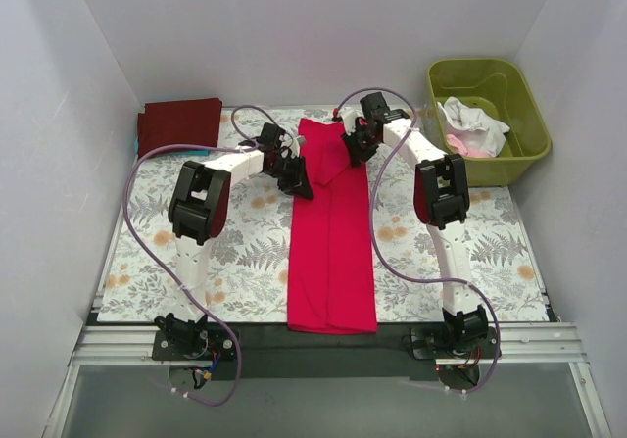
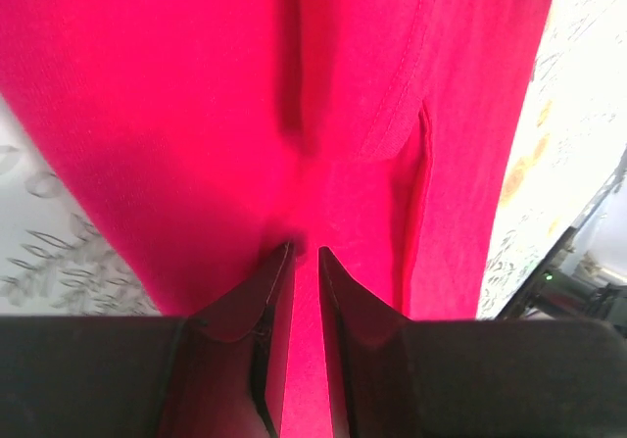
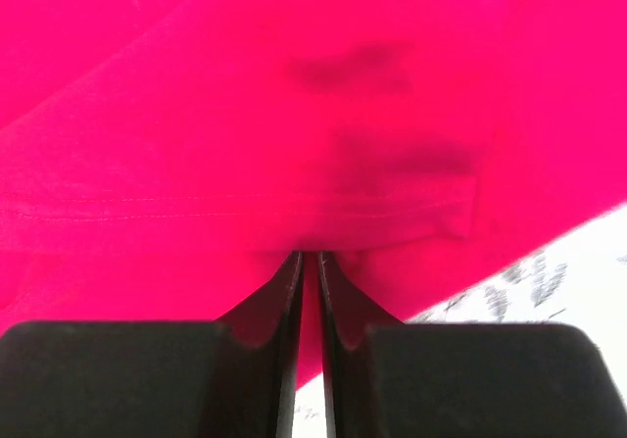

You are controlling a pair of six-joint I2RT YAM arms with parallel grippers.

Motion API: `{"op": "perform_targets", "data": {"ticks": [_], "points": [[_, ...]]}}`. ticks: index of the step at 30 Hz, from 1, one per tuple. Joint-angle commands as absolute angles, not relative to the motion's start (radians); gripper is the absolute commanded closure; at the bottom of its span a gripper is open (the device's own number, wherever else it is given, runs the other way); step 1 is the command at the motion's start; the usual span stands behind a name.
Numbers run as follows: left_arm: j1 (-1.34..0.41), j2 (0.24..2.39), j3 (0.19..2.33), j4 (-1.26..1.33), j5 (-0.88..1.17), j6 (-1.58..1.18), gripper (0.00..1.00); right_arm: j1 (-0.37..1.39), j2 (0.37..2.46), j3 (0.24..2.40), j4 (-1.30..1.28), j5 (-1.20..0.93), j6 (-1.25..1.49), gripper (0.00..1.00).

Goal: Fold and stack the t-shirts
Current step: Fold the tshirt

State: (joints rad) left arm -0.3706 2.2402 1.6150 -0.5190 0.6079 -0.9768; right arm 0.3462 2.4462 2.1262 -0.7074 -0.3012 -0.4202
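Note:
A crimson red t-shirt [image 1: 331, 252] lies folded into a long strip down the middle of the table, its far end partly folded over. My left gripper [image 1: 303, 181] is shut on the red cloth [image 2: 323, 115] at the strip's left edge. My right gripper [image 1: 355, 146] is shut on the red cloth [image 3: 294, 144] at the far right of the folded end. A dark maroon t-shirt [image 1: 179, 122] lies folded at the far left corner. White and pale pink t-shirts [image 1: 472, 129] lie in the tub.
An olive-green tub [image 1: 527, 115] stands at the far right. The floral table cloth [image 1: 245, 262] covers the table. White walls close in on the left, back and right. Purple cables loop over both arms.

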Motion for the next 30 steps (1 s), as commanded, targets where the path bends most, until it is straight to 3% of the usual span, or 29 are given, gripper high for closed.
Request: {"op": "perform_targets", "data": {"ticks": [1,17,25,28,30], "points": [[-0.333,2.29,1.641,-0.517,0.511,-0.957,0.84,0.345,2.517,2.192,-0.635,-0.235,-0.425,0.83],[-0.278,2.465,1.864,-0.548,0.522,-0.957,0.84,0.347,2.577,2.29,-0.436,-0.123,-0.437,0.72],[-0.278,2.461,1.876,-0.546,0.563,-0.962,0.76,0.347,2.562,2.272,-0.411,-0.098,-0.425,0.66],[-0.276,2.41,1.882,-0.537,0.589,-0.948,0.71,0.347,2.536,2.275,-0.402,-0.092,-0.425,0.58],[-0.275,2.367,1.891,-0.523,0.601,-0.925,0.65,0.345,2.476,2.273,-0.399,-0.095,-0.428,0.42]]}}
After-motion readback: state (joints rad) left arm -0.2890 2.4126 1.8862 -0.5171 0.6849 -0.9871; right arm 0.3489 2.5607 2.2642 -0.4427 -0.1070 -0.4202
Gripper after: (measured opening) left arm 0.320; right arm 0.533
